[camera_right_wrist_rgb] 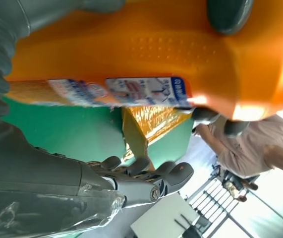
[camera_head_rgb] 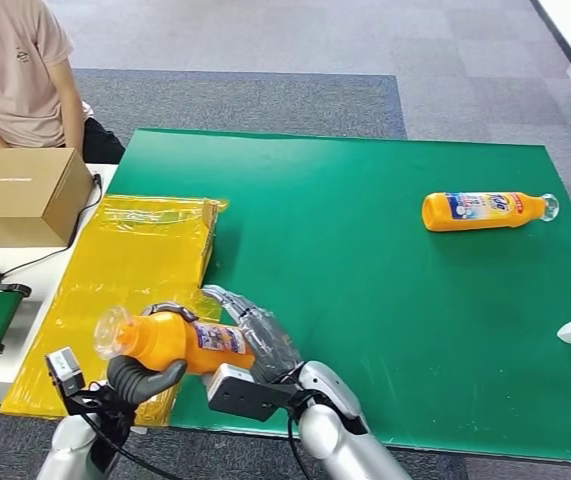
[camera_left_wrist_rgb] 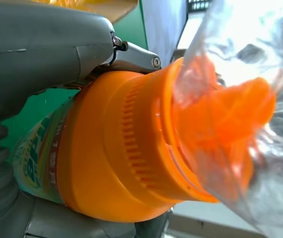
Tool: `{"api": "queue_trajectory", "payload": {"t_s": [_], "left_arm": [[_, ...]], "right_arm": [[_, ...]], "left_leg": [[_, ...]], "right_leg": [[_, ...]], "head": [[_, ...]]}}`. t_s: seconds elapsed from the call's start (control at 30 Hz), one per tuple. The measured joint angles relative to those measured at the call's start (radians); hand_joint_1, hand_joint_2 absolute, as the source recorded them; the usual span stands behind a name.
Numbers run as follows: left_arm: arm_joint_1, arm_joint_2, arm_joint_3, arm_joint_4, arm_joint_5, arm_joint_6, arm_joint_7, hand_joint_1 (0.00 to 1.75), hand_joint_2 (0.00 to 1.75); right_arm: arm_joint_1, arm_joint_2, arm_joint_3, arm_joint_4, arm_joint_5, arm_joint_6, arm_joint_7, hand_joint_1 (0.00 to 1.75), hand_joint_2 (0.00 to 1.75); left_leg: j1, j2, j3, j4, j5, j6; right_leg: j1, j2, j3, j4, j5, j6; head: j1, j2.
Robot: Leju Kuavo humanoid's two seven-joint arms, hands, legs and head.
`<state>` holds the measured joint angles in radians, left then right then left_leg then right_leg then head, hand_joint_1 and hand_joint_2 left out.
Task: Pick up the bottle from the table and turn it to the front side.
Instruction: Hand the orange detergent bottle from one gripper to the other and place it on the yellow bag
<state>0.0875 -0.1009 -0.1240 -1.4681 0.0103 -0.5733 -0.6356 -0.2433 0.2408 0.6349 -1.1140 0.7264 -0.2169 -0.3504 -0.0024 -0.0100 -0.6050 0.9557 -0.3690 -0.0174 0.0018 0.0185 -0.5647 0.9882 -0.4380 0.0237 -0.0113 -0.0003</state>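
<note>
Held by the left hand near the green table's front edge: orange bottle, lying sideways, clear cap leftward. Left hand wrapped around its neck; right hand open around its base, not gripping. Lay beside a yellow plastic-wrapped box. Second bottle far right. Grey carpet beyond.

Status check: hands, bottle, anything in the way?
Only the left hand grips the bottle, lifted, lying sideways. Second bottle lies far right on the table. Nothing blocking.
</note>
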Motion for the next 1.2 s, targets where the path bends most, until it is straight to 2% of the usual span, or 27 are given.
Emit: {"api": "queue_trajectory", "payload": {"t_s": [0.13,0.3,0.47,0.53,0.6,0.67,0.73,0.83,0.9,0.97,1.03,1.2], "left_arm": [[0.009,-0.023,0.020,-0.066,-0.087,0.105,-0.003,1.75,1.75],[0.037,-0.028,0.072,-0.184,-0.233,0.242,-0.001,1.73,1.75],[0.085,-0.023,0.171,-0.322,-0.321,0.296,-0.002,1.75,1.75],[0.097,-0.017,0.210,-0.376,-0.387,0.327,0.016,1.69,1.75],[0.104,-0.012,0.239,-0.421,-0.498,0.378,0.087,1.58,1.75],[0.108,-0.010,0.251,-0.454,-0.676,0.444,0.206,1.47,1.75],[0.106,-0.009,0.251,-0.473,-0.865,0.492,0.327,1.46,1.75],[0.092,-0.002,0.240,-0.480,-1.071,0.492,0.488,1.47,1.75],[0.075,0.009,0.229,-0.465,-1.165,0.470,0.563,1.45,1.75],[0.053,0.027,0.222,-0.426,-1.234,0.443,0.604,1.38,1.75],[0.036,0.047,0.215,-0.372,-1.274,0.432,0.607,1.27,1.75],[0.001,0.130,0.154,-0.217,-1.344,0.471,0.539,1.50,1.75]], "right_arm": [[0.042,-0.011,-0.029,-0.069,0.010,-0.006,0.011,0.00,1.75],[0.126,-0.024,-0.122,-0.183,0.054,-0.003,0.027,0.00,1.75],[0.221,-0.028,-0.256,-0.312,0.050,0.015,0.020,0.00,1.75],[0.251,-0.028,-0.313,-0.359,0.041,0.022,0.015,0.00,1.75],[0.276,-0.027,-0.370,-0.399,0.045,0.025,0.016,0.00,1.75],[0.301,-0.024,-0.422,-0.433,0.053,0.028,0.017,0.00,1.75],[0.321,-0.019,-0.471,-0.460,0.061,0.038,0.019,0.00,1.75],[0.335,-0.006,-0.527,-0.478,0.078,0.064,0.013,0.00,1.75],[0.335,0.001,-0.547,-0.477,0.089,0.076,0.004,0.00,1.75],[0.329,0.003,-0.554,-0.473,0.098,0.085,-0.003,0.00,1.75],[0.320,0.004,-0.557,-0.464,0.101,0.088,-0.009,0.00,1.75],[0.288,0.004,-0.548,-0.416,0.088,0.086,-0.030,0.00,1.75]], "left_leg": [[0.000,0.000,0.000,0.000,0.000,0.000],[0.000,0.000,-0.001,0.000,0.000,0.000],[0.000,0.000,-0.001,0.000,-0.001,0.000],[0.000,0.000,-0.001,0.000,-0.001,0.000],[0.000,0.000,-0.001,0.000,-0.001,0.000],[0.000,0.000,-0.001,0.000,-0.001,0.000],[0.000,-0.001,-0.002,0.000,-0.001,0.000],[0.000,-0.001,-0.002,0.000,-0.001,0.000],[0.000,-0.001,-0.002,0.000,-0.001,0.000],[0.000,-0.001,-0.001,0.000,0.000,0.000],[0.000,-0.001,-0.002,0.000,0.000,0.000],[0.000,-0.001,-0.002,0.000,0.001,-0.001]], "right_leg": [[0.000,0.000,0.000,0.000,0.000,0.000],[0.000,0.000,0.000,0.000,0.000,0.000],[0.000,0.000,-0.001,0.000,-0.001,0.000],[0.000,0.000,-0.001,0.000,-0.001,0.000],[0.000,0.000,-0.001,0.000,-0.001,0.000],[0.000,0.000,-0.001,0.000,-0.001,0.000],[0.000,-0.001,-0.001,0.000,-0.001,0.001],[0.000,-0.001,-0.001,0.000,0.000,0.001],[0.000,-0.001,-0.001,0.000,0.000,0.001],[0.000,-0.001,-0.001,0.000,0.001,0.000],[0.000,-0.001,-0.001,0.000,0.001,0.000],[0.000,-0.001,-0.002,0.000,0.001,-0.001]], "head": [[0.000,0.000],[0.000,0.000],[0.000,0.000],[0.000,0.000],[0.000,0.000],[0.000,0.000],[0.000,0.000],[0.000,0.000],[0.000,0.000],[0.000,0.000],[0.000,0.000],[0.000,0.000]]}}
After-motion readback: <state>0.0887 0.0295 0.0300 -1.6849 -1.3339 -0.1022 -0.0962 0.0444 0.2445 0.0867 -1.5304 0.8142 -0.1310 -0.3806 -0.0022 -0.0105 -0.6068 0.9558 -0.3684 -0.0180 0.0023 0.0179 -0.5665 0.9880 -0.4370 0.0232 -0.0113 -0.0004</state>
